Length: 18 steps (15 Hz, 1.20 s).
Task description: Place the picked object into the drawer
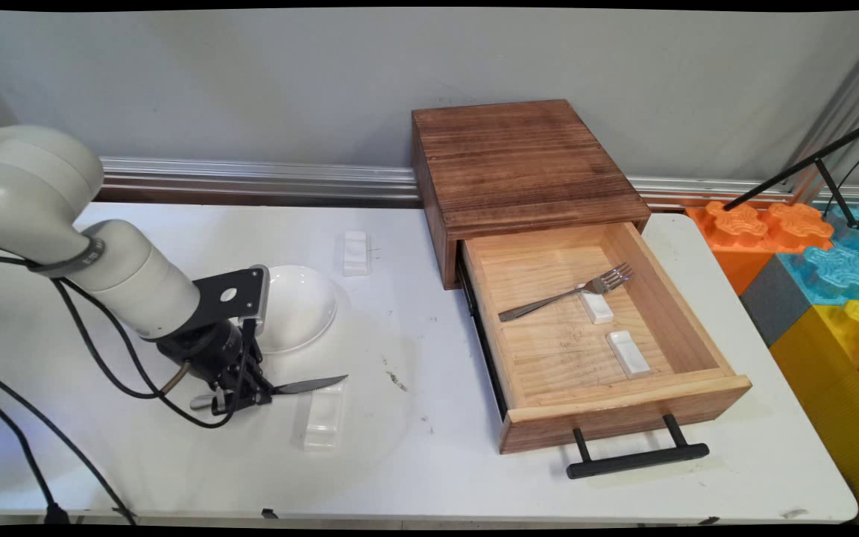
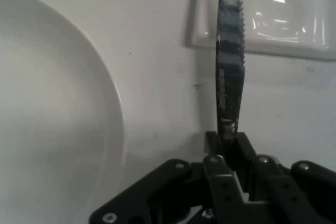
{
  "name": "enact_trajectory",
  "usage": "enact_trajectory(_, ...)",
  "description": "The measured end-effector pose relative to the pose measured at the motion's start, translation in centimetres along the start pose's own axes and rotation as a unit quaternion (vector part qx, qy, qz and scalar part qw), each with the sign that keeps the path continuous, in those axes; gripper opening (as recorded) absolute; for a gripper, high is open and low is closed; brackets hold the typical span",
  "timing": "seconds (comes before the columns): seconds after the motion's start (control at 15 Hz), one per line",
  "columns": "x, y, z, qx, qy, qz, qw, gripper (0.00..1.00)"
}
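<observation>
My gripper (image 1: 256,394) is low over the table's left front, shut on a metal knife (image 1: 310,385). The serrated blade (image 2: 230,66) points right, its tip over a small white rest (image 1: 323,416) that lies flat on the table. In the hand view the blade rises from between the fingers (image 2: 227,145) and crosses that white rest (image 2: 278,17) at the top. A white bowl (image 1: 291,306) sits just behind the gripper and fills the hand view's left as a pale curve (image 2: 52,119).
A wooden box (image 1: 519,171) stands at the back with its drawer (image 1: 623,406) pulled out; inside lie a fork (image 1: 567,292) and two small white rests (image 1: 597,307) (image 1: 628,353). Another white rest (image 1: 355,252) lies behind the bowl. Coloured foam blocks (image 1: 825,276) stand off the right edge.
</observation>
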Motion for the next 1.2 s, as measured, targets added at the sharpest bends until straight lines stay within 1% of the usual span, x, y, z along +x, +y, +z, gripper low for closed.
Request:
enact_trajectory(0.27,0.6,-0.2,-1.2,-0.005,0.0,0.001,1.0,0.0)
enact_trajectory(0.53,1.9,-0.9,-3.2,-0.009,0.001,0.002,1.0,0.0)
enact_trajectory(0.87,4.3,-2.0,-6.1,-0.01,-0.001,0.006,0.9999,0.0)
enact_trajectory(1.07,6.2,-2.6,-8.2,-0.012,-0.001,0.006,0.9999,0.0)
enact_trajectory(1.2,8.0,-2.8,-9.5,-0.015,0.002,0.002,0.9999,0.0)
